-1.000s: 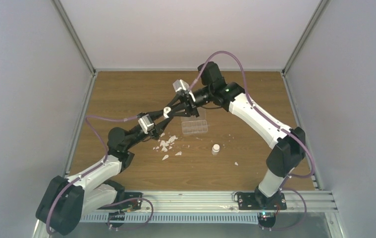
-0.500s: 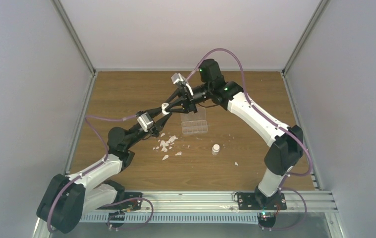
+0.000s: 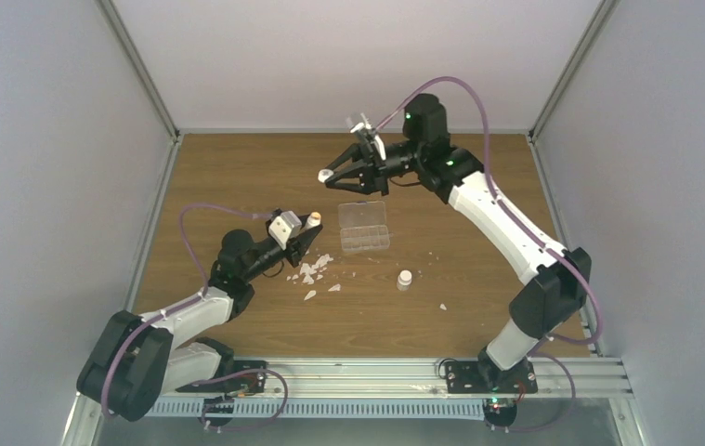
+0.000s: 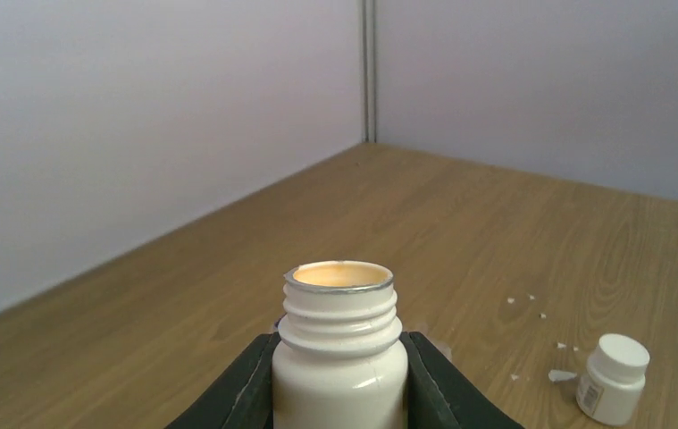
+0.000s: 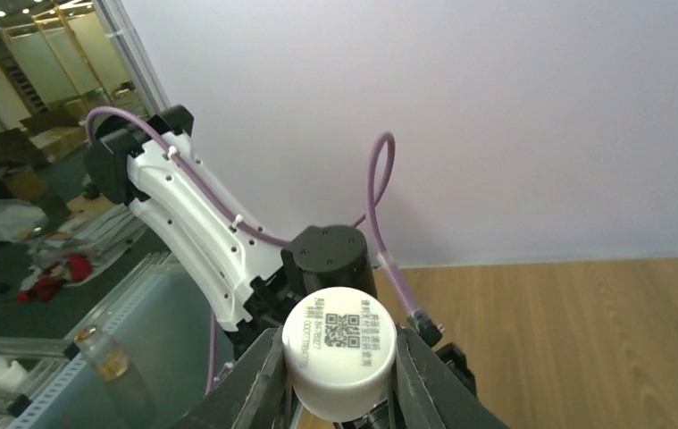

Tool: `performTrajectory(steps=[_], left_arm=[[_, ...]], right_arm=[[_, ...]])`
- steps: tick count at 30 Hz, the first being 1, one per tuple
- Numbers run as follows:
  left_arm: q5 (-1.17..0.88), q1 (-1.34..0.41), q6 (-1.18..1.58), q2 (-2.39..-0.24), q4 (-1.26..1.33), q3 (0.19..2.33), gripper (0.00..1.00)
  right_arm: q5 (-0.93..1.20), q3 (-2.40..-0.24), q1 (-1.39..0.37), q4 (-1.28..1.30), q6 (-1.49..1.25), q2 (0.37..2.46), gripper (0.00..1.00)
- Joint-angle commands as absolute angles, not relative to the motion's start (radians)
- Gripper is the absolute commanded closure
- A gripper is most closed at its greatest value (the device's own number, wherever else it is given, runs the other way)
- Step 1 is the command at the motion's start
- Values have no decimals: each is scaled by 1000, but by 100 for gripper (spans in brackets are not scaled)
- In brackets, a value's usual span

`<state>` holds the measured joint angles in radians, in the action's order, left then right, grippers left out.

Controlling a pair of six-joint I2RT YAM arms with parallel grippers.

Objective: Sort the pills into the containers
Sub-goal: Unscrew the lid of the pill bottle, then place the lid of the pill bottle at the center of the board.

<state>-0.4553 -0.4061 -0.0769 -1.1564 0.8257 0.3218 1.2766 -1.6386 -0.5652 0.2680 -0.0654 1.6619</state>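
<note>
Organiser box (image 3: 365,228) mid-table; left end effector (image 3: 311,224) grips vial (image 4: 340,368), right end effector (image 3: 330,177) cap (image 5: 339,344).

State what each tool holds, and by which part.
Left tool: the open white vial, by its body below the threads. Right tool: the white cap, by its sides.

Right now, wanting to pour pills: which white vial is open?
The held vial, in the left gripper: bare threaded neck, no cap. The standing vial on the table is capped.
</note>
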Motion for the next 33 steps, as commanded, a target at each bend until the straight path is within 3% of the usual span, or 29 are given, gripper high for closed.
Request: performTrajectory(steps=[1, 3, 9, 14, 17, 26, 33], left_arm=[[-431, -402, -86, -1142, 810, 318, 28], [-432, -402, -86, -1134, 810, 315, 28], [-394, -402, -78, -1096, 830, 290, 28], [-360, -402, -67, -1050, 853, 260, 27], [-330, -402, -62, -1017, 862, 242, 27], [-319, -401, -55, -1006, 871, 230, 27], [-321, -400, -52, -1014, 869, 234, 27]], right_arm=[[1278, -1646, -521, 204, -108, 1616, 44], [1207, -1615, -511, 193, -112, 1598, 43], [719, -1403, -519, 91, -183, 1535, 42], [296, -1204, -610, 31, -230, 1514, 41], [161, -1056, -656, -53, -276, 1504, 41], [55, -873, -749, -80, -369, 1677, 41], [8, -781, -847, -90, -429, 1657, 38]])
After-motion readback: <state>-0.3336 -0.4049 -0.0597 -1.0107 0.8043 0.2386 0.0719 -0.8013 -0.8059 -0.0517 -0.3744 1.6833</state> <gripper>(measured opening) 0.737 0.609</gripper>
